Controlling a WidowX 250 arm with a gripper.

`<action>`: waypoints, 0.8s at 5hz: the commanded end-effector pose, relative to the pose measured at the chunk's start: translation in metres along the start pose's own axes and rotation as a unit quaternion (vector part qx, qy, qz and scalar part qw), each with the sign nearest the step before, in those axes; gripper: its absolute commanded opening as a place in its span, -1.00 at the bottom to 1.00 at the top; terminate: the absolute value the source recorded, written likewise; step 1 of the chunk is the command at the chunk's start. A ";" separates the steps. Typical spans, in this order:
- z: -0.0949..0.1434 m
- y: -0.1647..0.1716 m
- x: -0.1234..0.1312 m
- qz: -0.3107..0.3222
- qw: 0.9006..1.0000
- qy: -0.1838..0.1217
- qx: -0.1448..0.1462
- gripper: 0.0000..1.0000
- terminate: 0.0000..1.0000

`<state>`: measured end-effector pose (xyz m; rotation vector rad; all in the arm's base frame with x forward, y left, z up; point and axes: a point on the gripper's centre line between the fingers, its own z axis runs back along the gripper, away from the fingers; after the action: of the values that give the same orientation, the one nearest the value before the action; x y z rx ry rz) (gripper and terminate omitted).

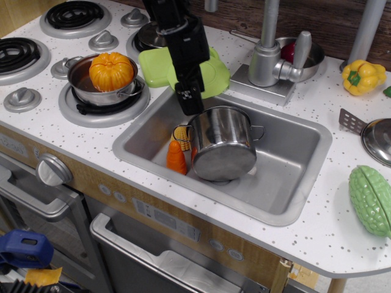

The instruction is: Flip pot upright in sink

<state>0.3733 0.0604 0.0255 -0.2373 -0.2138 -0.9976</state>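
The tall shiny steel pot (223,149) lies tipped over in the sink (287,177), left of its middle, with its base facing the camera and a wire loop handle on its right side. My gripper (191,107) hangs just above and to the left of the pot's rim. It holds nothing, and its jaws look open, though they are seen side-on. An orange carrot (176,159) and a yellow corn piece (181,135) lie in the sink against the pot's left side.
A faucet (269,58) stands behind the sink. Green plates (160,64) lie at the sink's back left. A shallower steel pot with an orange pumpkin (110,71) sits on the stove. A yellow pepper (361,76), a spatula (352,120) and a green gourd (371,198) lie at the right.
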 end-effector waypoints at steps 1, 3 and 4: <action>0.010 0.003 0.017 0.005 1.000 -0.023 0.015 1.00 -1.00; -0.001 -0.007 0.034 0.045 0.998 -0.051 0.013 1.00 -1.00; 0.002 -0.013 0.040 0.079 0.994 -0.073 -0.005 1.00 -1.00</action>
<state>0.3740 0.0167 0.0162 -0.3757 -0.2491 -0.7858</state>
